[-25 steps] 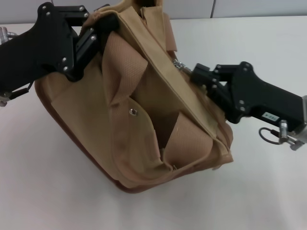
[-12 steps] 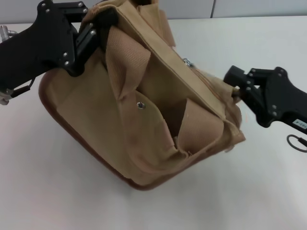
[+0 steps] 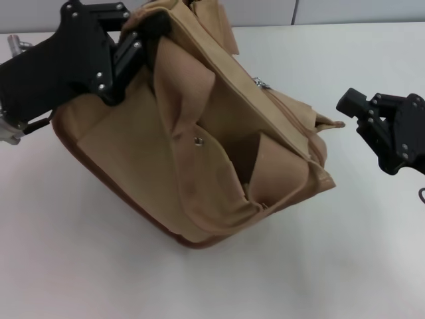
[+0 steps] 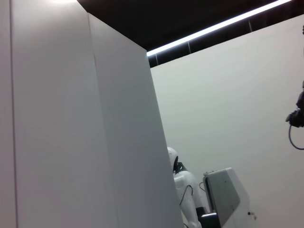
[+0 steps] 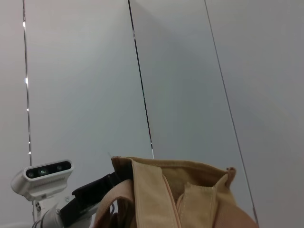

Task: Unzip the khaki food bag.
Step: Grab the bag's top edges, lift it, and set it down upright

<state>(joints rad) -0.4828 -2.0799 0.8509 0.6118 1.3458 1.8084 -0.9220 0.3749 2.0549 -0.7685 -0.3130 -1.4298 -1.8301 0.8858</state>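
The khaki food bag (image 3: pixel 133 133) hangs tilted over the white table (image 3: pixel 332 266), front pocket up, with its metal snap (image 3: pixel 197 140) showing. Two webbing handles (image 3: pixel 182 93) lie folded across the front. A silver zipper pull (image 3: pixel 259 83) sits on the top edge. My left gripper (image 3: pixel 141 32) is shut on the bag's far top corner and holds it up. My right gripper (image 3: pixel 355 109) is shut and empty, a little to the right of the bag's small tan end tab (image 3: pixel 330 123). The bag's top (image 5: pixel 180 199) also shows in the right wrist view.
Bare white table surface lies in front of the bag and to its right. A grey wall panel (image 3: pixel 332 10) runs behind the table's far edge. The left wrist view shows only white partitions and a distant white machine (image 4: pixel 187 190).
My right gripper has drawn back to the right along the bag's top, let go of the end tab, and now stands apart. The bag has swung slightly toward the right.
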